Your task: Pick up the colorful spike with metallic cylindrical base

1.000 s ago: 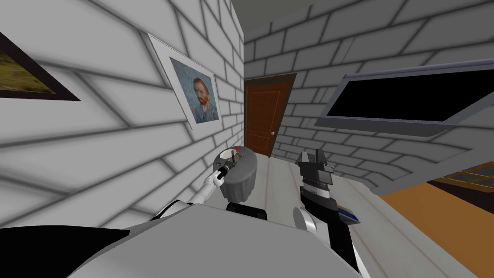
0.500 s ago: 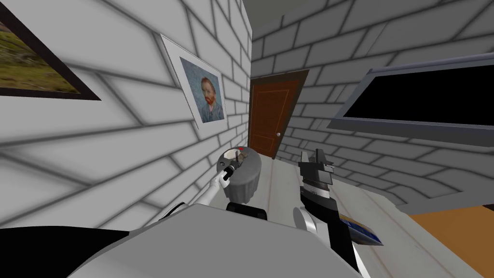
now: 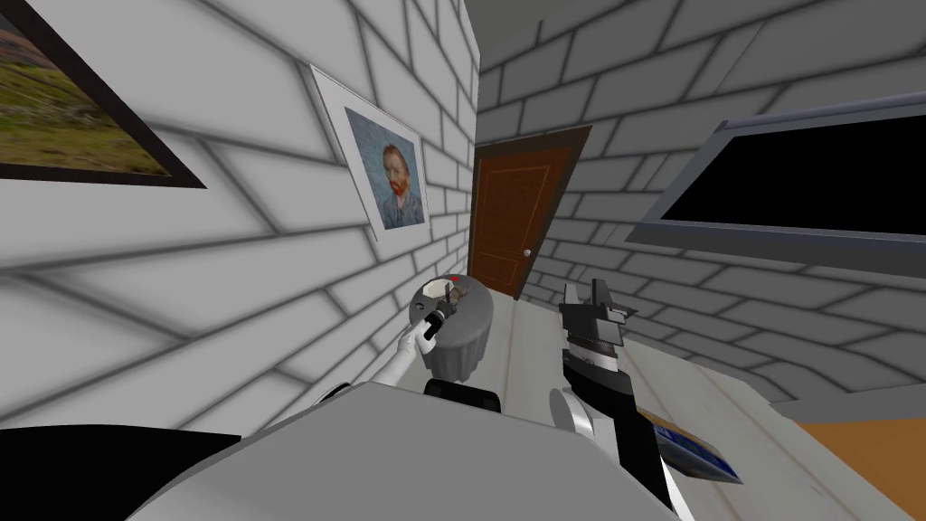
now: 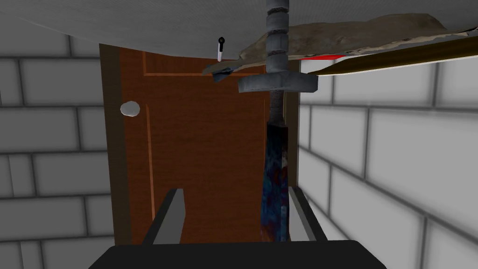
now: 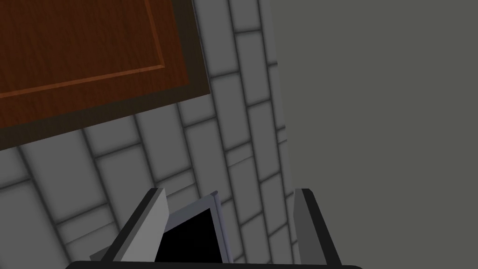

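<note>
Head view: left end effector (image 3: 433, 323) over the top of a round table draped in grey cloth; right end effector (image 3: 592, 294) raised nearby.
Left wrist view: fingers spread; blue-and-red spike (image 4: 274, 187) with ringed grey base sits between them, ungripped.
Right wrist view: fingers apart, empty.
Progress: reach looks done; closing and lifting remain.

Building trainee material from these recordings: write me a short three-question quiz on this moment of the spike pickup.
1. True or false: the left hand is shut on the spike.
2. The right hand is: A) open, holding nothing; B) shut on a book; C) inside a drawer.
3. Fill in: in the head view, the left hand is at the top of a grey cloth-covered ____.
Key: 1 false; 2 A; 3 table.
</note>
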Available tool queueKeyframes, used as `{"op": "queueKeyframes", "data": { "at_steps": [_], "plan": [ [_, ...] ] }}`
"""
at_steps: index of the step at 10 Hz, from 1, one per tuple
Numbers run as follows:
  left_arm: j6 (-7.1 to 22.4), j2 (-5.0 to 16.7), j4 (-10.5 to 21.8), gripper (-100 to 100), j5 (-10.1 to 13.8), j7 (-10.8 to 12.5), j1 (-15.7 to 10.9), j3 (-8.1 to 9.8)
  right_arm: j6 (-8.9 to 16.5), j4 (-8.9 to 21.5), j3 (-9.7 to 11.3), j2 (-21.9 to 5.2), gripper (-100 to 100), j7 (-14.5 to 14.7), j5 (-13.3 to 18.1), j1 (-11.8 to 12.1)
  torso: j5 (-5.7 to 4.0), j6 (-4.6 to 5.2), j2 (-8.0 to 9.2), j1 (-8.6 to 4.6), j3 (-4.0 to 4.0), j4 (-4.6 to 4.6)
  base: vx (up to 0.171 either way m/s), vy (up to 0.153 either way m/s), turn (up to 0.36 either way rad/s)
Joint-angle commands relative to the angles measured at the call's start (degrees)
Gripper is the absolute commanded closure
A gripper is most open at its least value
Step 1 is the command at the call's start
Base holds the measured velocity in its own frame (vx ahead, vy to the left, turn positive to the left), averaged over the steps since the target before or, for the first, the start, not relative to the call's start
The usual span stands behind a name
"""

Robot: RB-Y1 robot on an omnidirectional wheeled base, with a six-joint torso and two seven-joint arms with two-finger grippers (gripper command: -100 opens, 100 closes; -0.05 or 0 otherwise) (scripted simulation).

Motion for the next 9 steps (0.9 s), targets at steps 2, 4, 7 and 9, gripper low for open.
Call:
{"op": "queueKeyframes", "data": {
  "at_steps": [2,4,7,9],
  "plan": [
    [0.02,0.02,-0.01,100,0.00,-0.01,0.00,0.02,0.00,0.00,0.00,0.00,0,0.00,0.00,-0.01,0.00,0.04,0.01,-0.07,0.00,-0.01,0.000,0.002,-0.001],
    [-0.03,-0.04,-0.02,100,-0.01,-0.02,-0.02,-0.04,0.00,0.00,0.00,0.00,0,0.00,0.00,0.00,-0.01,-0.03,-0.01,0.00,-0.01,-0.01,0.000,0.000,0.000],
    [-2.79,3.82,4.16,100,3.08,-0.59,-0.80,3.87,0.00,0.00,0.01,0.00,0,0.00,0.00,-0.02,0.02,-0.12,-0.03,0.32,-0.06,-0.08,-0.022,0.033,-0.161],
    [-4.07,5.94,5.67,100,4.70,-0.74,-1.01,5.25,0.01,0.01,0.01,0.01,0,0.00,0.00,-0.02,0.03,-0.21,-0.12,0.24,-0.20,-0.25,-0.071,-0.070,-0.308]
  ]
}}
